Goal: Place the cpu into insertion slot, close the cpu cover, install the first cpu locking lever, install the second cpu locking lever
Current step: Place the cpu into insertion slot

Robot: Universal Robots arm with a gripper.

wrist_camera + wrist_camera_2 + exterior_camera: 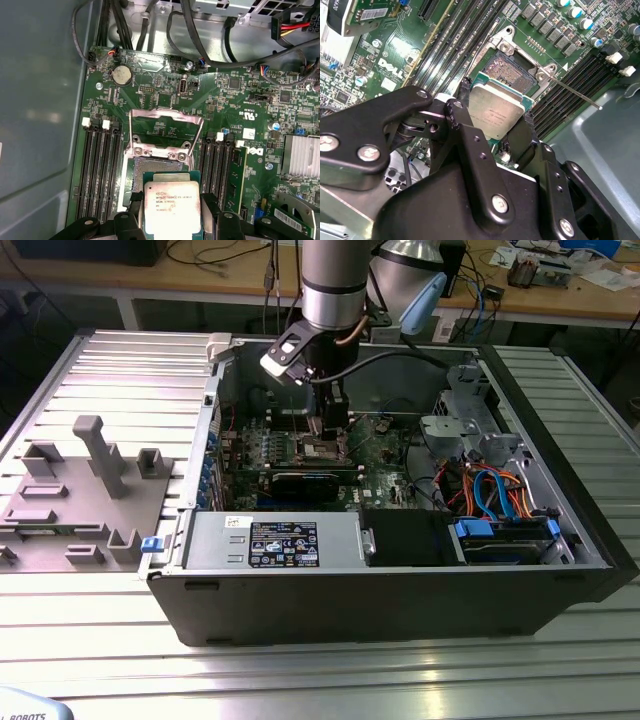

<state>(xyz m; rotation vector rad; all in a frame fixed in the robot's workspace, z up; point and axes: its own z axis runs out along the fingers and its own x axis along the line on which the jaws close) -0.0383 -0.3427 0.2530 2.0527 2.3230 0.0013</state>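
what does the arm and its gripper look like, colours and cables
The arm is a silver-grey cylinder with a dark band, and a light blue cap sits on a joint behind it. A black cable loops from the wrist beside a white-faced module. The gripper is black: flat linkage bars joined by silver screws.

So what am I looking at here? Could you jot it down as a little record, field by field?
setting: open computer case on a ribbed metal table
gripper: shut on the cpu
cpu position: held over the insertion slot, covering part of it, not seated
cpu cover: flipped open
locking lever: released, sticking out beside the slot
task progress: cpu picked up, not yet placed
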